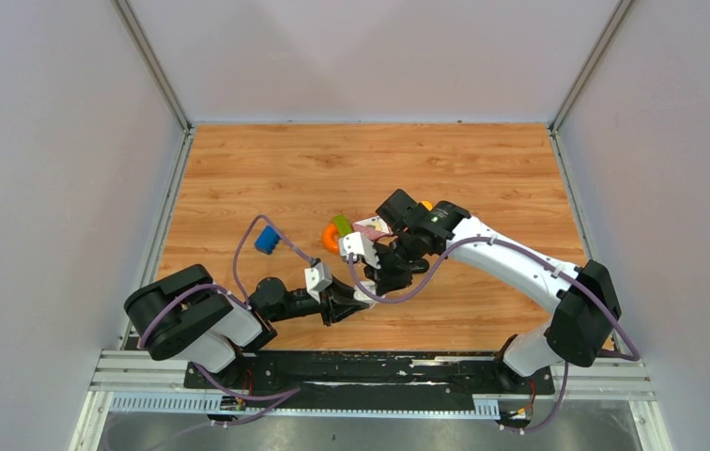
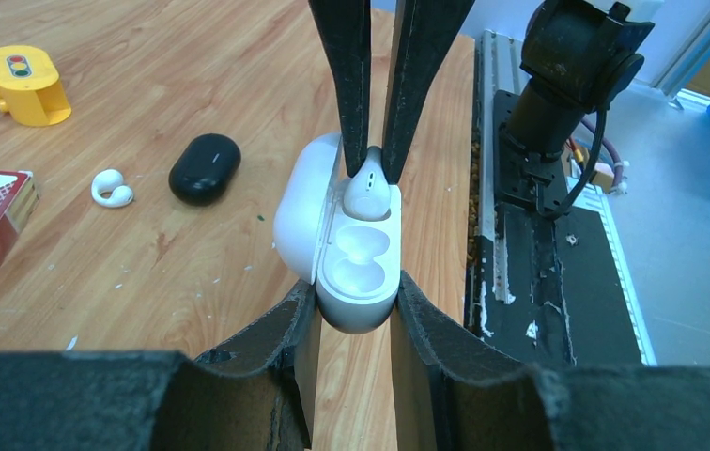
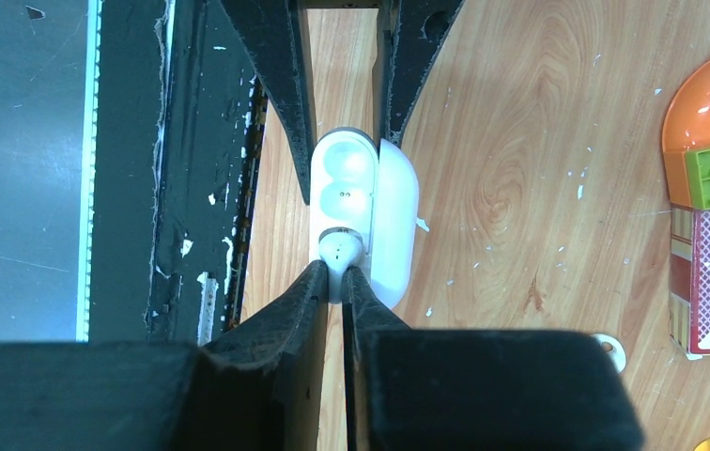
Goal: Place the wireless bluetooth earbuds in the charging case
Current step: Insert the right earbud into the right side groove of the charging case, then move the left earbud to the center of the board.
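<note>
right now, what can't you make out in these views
Top view: white case and held earbud hidden under the right arm.
Wrist views: right jaws cover the earbud's sides, so seating is unclear.
Left wrist: black case shut, contents unseen.
Right wrist: loose earbud half hidden behind the right jaws' base.

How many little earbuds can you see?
2. One earbud is pinched by the right gripper at the open white case. The loose earbud lies on the table beside the black case. Others may be hidden.
</note>
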